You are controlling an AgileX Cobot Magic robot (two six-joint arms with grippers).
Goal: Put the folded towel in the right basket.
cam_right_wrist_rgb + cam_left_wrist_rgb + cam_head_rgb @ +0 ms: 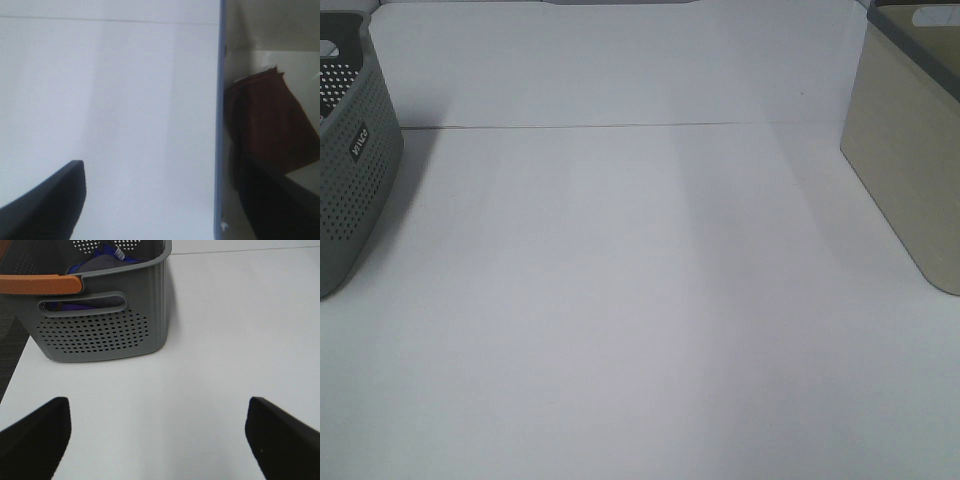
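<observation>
The folded towel (270,125) is dark brown-red and lies inside the beige right basket (905,150), seen past the basket's rim (220,100) in the right wrist view. My right gripper (160,170) is open and empty above that rim, one finger over the table and the other over the basket's inside near the towel. My left gripper (157,410) is open and empty over the table, short of the grey left basket (100,330). Neither gripper shows in the exterior high view, and the towel is hidden there.
The grey perforated basket (350,170) stands at the table's left edge, with an orange handle (40,284) and blue-purple cloth (100,262) inside. A seam line (620,126) crosses the white table at the back.
</observation>
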